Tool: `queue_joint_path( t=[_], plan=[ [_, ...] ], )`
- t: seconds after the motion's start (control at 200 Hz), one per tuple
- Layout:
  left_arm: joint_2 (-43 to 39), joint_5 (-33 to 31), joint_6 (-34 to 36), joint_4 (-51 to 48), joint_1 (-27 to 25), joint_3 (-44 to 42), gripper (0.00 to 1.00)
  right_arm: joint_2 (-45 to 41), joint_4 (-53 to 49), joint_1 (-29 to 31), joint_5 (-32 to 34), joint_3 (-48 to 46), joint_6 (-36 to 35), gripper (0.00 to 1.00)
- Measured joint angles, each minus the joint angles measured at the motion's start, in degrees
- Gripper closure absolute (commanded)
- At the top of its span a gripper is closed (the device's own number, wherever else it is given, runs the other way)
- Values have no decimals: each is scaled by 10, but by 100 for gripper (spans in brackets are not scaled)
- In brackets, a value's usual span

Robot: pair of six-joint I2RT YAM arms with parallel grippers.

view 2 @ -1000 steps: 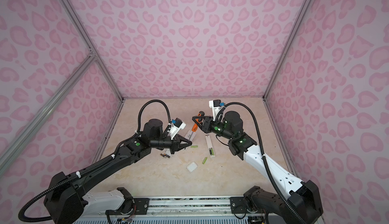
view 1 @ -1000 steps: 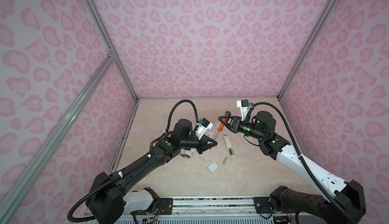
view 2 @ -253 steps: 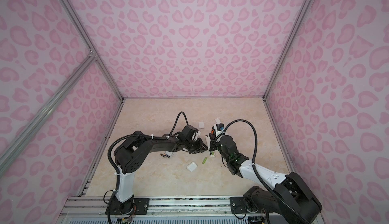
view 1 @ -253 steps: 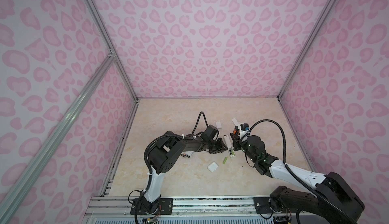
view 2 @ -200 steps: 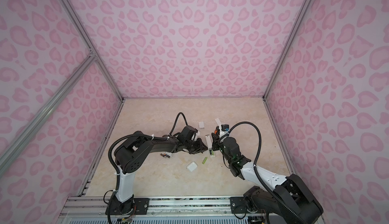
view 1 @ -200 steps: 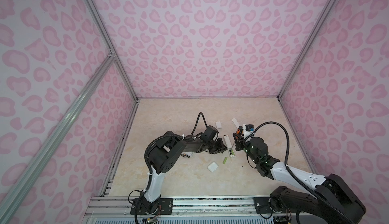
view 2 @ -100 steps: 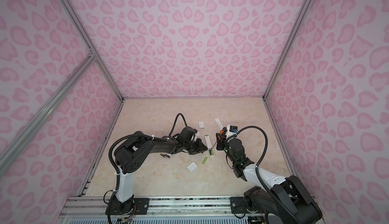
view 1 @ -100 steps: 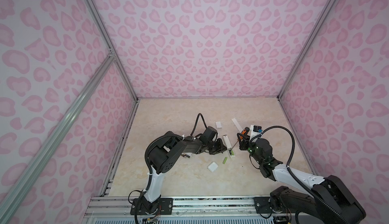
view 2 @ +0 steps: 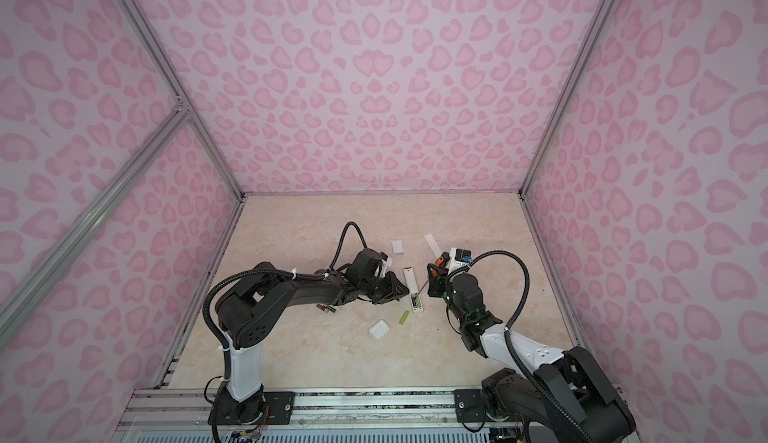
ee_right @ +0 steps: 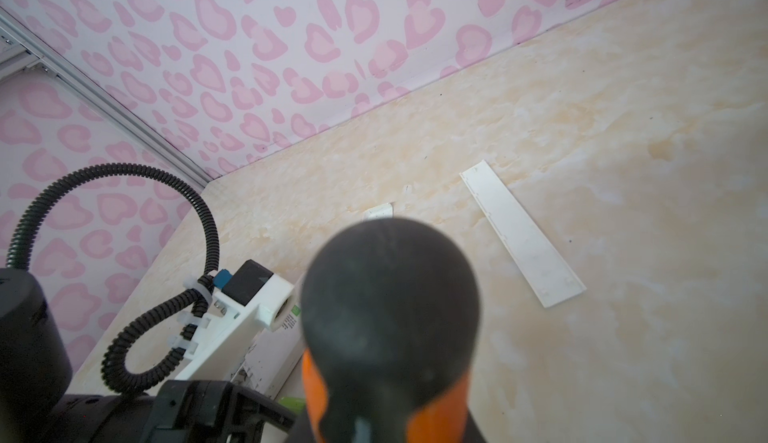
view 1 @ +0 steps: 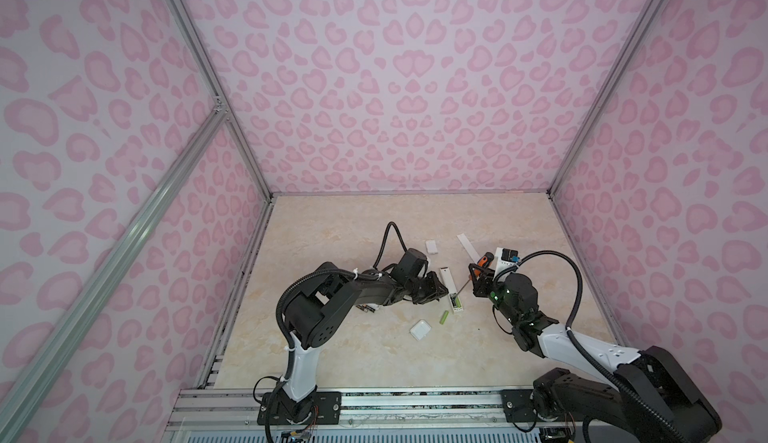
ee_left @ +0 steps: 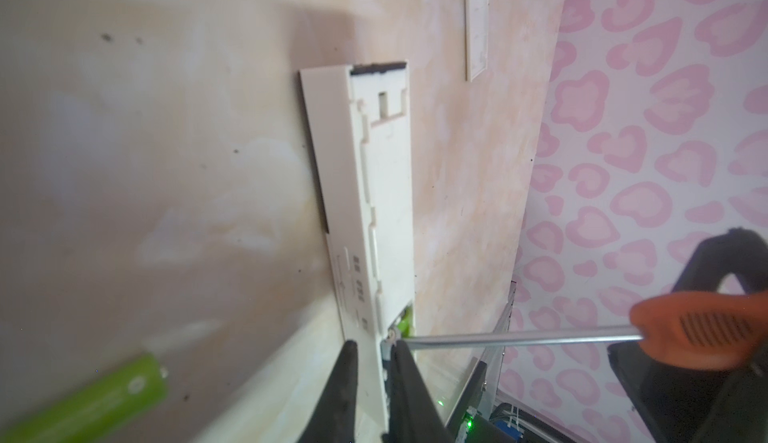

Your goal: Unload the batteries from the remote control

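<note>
The white remote control [view 1: 446, 281] lies face down mid-floor, its battery bay open at the near end. My left gripper [ee_left: 374, 349] is slightly open at that end, its fingers at the edge of the bay. A lime-green battery [ee_left: 405, 320] still sits in the bay. My right gripper [view 1: 478, 273] is shut on the orange-handled screwdriver [ee_left: 702, 330]. The metal tip of the screwdriver touches the end of the seated battery. The screwdriver's black butt [ee_right: 390, 295] hides the right fingers in the right wrist view. A loose green battery [view 1: 444, 317] lies just in front of the remote.
Dark batteries [view 1: 368, 308] lie just in front of the left forearm. A white cover [view 1: 420, 330] sits in front, another small cover [view 1: 432, 246] and a long white strip [view 1: 467, 246] behind the remote. Pink patterned walls enclose the floor on three sides.
My right arm has come down and to the right with the screwdriver, whose tip is now at the remote's bay. The left gripper has come down to the remote.
</note>
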Motion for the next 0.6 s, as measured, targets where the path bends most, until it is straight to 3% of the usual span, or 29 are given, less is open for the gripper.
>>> queue_joint_path(
  t=[0.17, 0.6],
  plan=[
    [3, -1, 0, 0, 0, 13, 76, 3, 1, 0, 0, 1, 2, 100],
    [47, 12, -12, 17, 7, 33, 78, 3, 26, -30, -30, -19, 38, 100]
  ],
)
